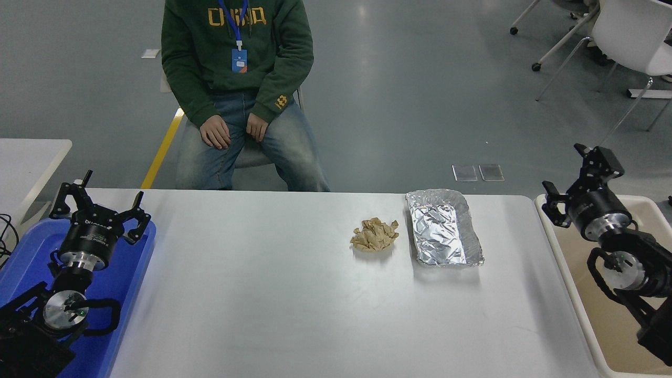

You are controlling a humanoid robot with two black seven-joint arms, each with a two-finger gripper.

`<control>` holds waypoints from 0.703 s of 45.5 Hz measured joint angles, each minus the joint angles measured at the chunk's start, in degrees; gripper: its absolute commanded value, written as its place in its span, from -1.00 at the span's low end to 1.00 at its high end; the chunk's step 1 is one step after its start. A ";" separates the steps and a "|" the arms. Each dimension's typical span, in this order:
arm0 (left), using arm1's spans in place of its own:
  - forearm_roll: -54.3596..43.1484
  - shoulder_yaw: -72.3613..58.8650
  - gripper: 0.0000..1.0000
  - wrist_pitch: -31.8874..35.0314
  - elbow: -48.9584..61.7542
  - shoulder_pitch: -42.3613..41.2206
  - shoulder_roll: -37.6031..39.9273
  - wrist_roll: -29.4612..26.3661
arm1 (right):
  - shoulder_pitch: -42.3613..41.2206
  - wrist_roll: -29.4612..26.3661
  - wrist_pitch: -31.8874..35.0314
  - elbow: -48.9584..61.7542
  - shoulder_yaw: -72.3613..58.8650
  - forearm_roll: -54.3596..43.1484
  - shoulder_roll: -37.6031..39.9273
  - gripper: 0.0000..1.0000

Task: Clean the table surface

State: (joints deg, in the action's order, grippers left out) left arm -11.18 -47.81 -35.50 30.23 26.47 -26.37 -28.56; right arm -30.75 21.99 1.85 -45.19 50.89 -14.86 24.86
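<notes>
Two items, a crumpled brown paper (374, 235) and a foil tray (442, 227), remain on the table surface (294, 294), while the right end effector (576, 178) hovers spread and empty over the beige bin (564, 247).

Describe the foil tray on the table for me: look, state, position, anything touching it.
The foil tray is a shallow rectangular dish of crinkled silver aluminium foil with a wrinkled, flared rim. It looks empty and sits flat on the table surface, long side running away from the camera, near the far right corner. A crumpled brown paper wad lies just left of it, not touching. Only the table touches it; the right gripper hovers off to its right.
</notes>
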 measured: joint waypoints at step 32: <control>-0.04 -0.06 1.00 0.00 0.00 0.02 0.00 0.00 | -0.89 10.79 1.62 7.67 -4.99 -3.68 -6.85 1.00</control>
State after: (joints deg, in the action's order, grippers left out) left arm -11.22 -47.87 -35.50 30.23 26.49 -26.37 -28.57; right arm -31.64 32.78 3.47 -37.51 45.90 -18.54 18.01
